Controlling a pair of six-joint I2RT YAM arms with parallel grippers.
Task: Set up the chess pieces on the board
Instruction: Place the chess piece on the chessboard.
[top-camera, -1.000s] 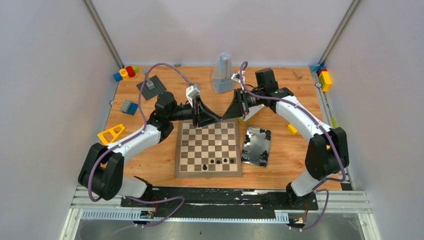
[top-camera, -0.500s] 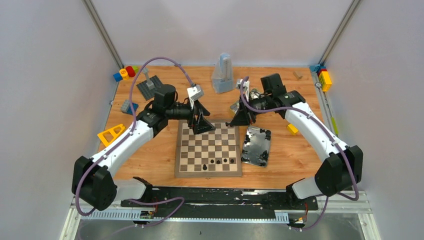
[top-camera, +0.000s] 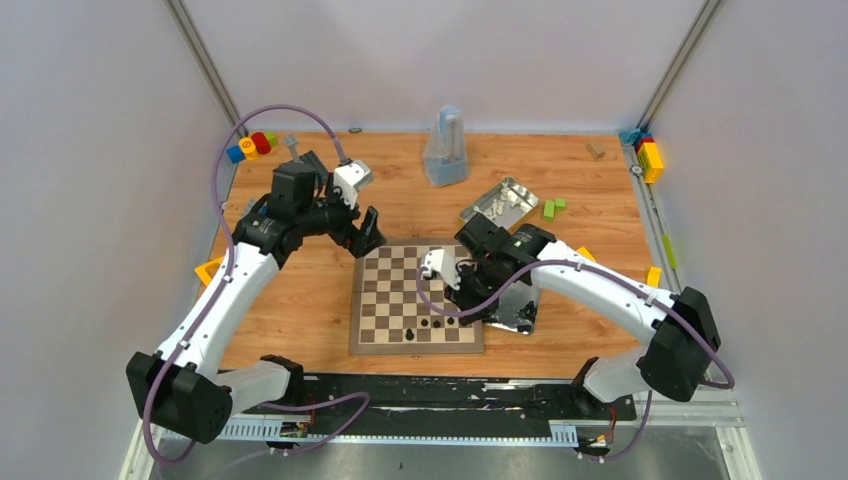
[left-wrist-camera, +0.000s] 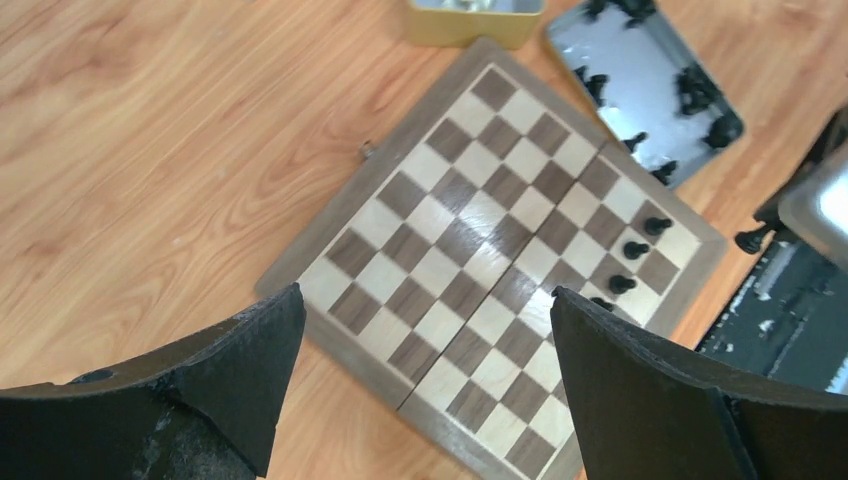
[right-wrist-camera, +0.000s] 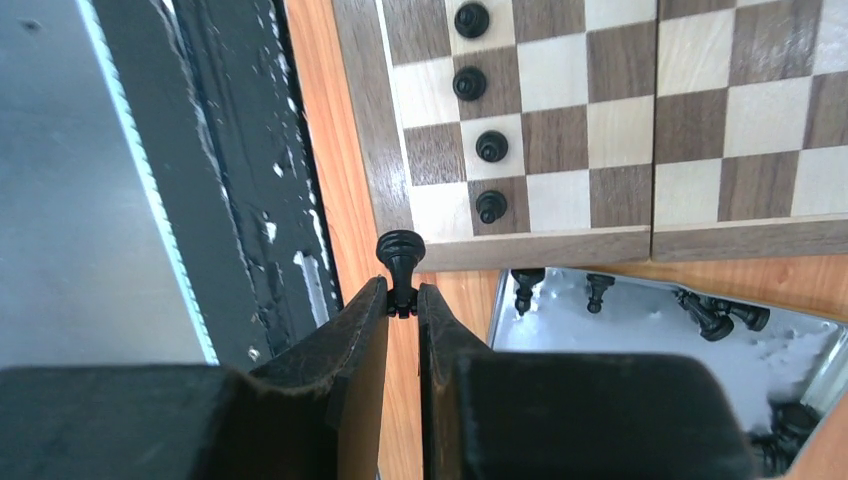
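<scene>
Pieces (right-wrist-camera: 489, 206) on the board (top-camera: 400, 290) number five so far. All are black, lined up along its near edge from the right corner inward. A sixth black piece (right-wrist-camera: 399, 255) is gripped in the right jaws, which are closed on its upper end with the wide base poking out past the tips. It hangs close to that near right corner, and I can't tell whether it is over a square or just off the edge. The left jaws gape wide with nothing between them, above the board's far left corner.

By my reckoning the job has barely begun. More black ones lie in the tin (right-wrist-camera: 650, 310) on the bench (top-camera: 300, 310) just right of the board. No white piece stands on any square I can see, and the pale ones seem to sit in the second tin (top-camera: 500, 203) beyond the far right corner.

From above, the right arm (top-camera: 590, 280) covers part of the black tin and the board's right side. The figures are too small for me to name their ranks or to count the white ones.
</scene>
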